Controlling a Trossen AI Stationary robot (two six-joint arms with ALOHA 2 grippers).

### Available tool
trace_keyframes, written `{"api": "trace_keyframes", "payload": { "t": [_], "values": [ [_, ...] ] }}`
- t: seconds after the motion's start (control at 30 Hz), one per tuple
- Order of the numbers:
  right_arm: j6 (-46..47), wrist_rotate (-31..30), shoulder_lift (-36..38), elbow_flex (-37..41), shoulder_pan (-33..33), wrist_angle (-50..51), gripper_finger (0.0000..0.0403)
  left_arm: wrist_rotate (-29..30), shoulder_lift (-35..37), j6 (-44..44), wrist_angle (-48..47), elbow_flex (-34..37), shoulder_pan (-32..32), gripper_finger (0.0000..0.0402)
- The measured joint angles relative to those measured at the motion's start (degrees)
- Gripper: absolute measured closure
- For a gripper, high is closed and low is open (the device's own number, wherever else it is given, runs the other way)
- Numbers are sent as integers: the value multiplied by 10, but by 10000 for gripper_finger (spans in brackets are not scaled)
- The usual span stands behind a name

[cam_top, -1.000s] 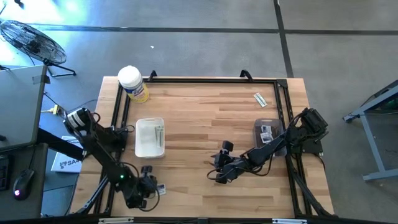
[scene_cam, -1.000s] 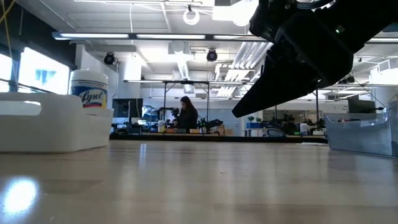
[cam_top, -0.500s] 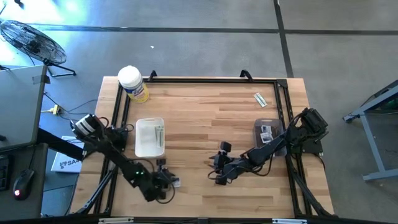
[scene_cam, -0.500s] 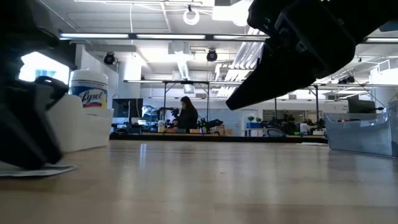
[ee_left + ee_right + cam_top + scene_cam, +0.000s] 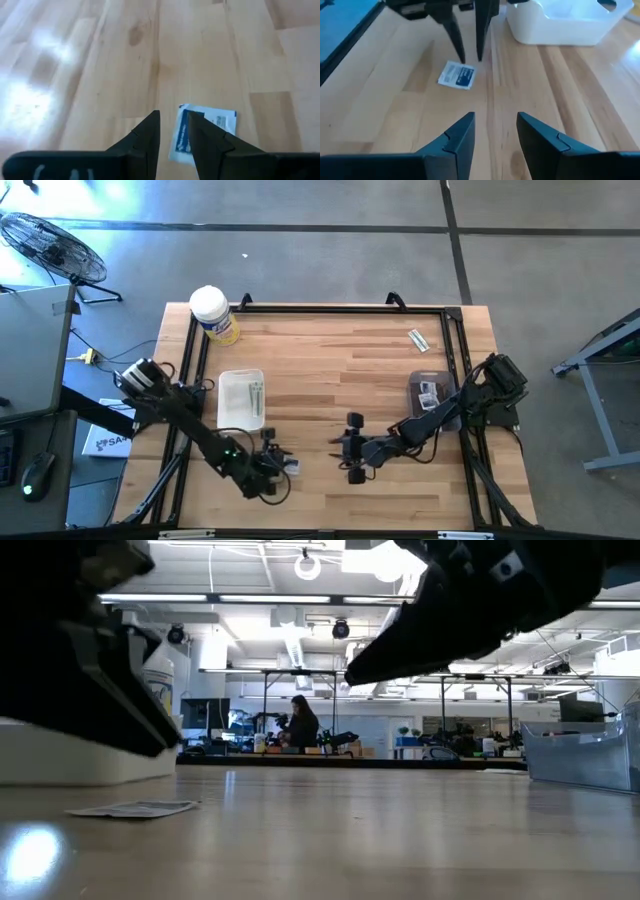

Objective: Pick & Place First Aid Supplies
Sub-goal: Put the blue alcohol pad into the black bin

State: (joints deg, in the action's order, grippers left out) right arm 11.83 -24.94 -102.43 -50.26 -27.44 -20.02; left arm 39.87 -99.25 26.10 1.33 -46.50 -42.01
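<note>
**A:** First aid supplies: how many are put away, going from the left side across?

**B:** Farthest left is the white tray [image 5: 232, 418]. A few narrow wrapped strips [image 5: 255, 394] lie in it, so that share looks done.

**A:** And the left gripper [image 5: 173, 120]?

**B:** It hangs low over the near part of the table [image 5: 340, 360], just past the tray. Its fingers stand a little apart and pinch nothing. One white square packet [image 5: 215, 125] with blue print lies flat on the wood right under the fingertips. It is loose, so it counts as undone.

**A:** What about the middle?

**B:** The right gripper [image 5: 495, 120] hovers there, facing the left one. Its fingers are spread, with only bare wood between them. It carries nothing.

**A:** And further right?

**B:** A clear bin [image 5: 412, 402] sits by the right arm with what look like several packets inside, though they are too small to sort by kind. Beyond it, near the far right corner, a single loose strip [image 5: 417, 339] lies well apart from both grippers.

**A:** So how far along is it?

**B:** Only two pieces show loose on the table: the white packet by the left gripper and the strip in the far corner. The packet looks like the step in hand. The pictures do not settle whether the bin's contents are finished or waiting to be moved. If they are waiting, a good deal remains.
</note>
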Motion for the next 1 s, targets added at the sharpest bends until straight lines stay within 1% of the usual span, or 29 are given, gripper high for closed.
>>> {"api": "trace_keyframes", "payload": {
  "t": [0.07, 0.17, 0.27, 0.37, 0.43, 0.53, 0.63, 0.7, 0.8, 0.9, 1.0],
  "values": [
    [-13, 0, -5, -1, 0, -18, 263, 8, 30, 12, -51, -6, -8, 307],
    [-46, 14, -37, -22, -3, -42, 263, 44, 78, 37, -119, -7, -21, 307],
    [-75, 48, -89, -75, -3, -49, 263, 92, 122, 71, -185, -7, -38, 307],
    [-103, 90, -148, -135, 4, -48, 263, 124, 146, 95, -216, -7, -50, 307],
    [-110, 111, -185, -175, 10, -42, 263, 136, 152, 102, -216, -7, -54, 307],
    [-114, 145, -230, -232, 20, -2, 263, 134, 152, 102, -217, -7, -54, 307],
    [-118, 165, -266, -279, 28, 49, 263, 134, 147, 102, -213, -7, -53, 307],
    [-121, 166, -280, -304, 31, 70, 263, 135, 147, 102, -216, -6, -53, 307],
    [-138, 165, -294, -324, 31, 79, 263, 136, 147, 104, -213, -7, -53, 307],
    [-149, 163, -297, -327, 33, 78, 263, 136, 147, 104, -212, -7, -53, 307],
    [-119, 166, -297, -317, 41, 80, 263, 137, 147, 103, -212, -7, -53, 307]
  ]
}}
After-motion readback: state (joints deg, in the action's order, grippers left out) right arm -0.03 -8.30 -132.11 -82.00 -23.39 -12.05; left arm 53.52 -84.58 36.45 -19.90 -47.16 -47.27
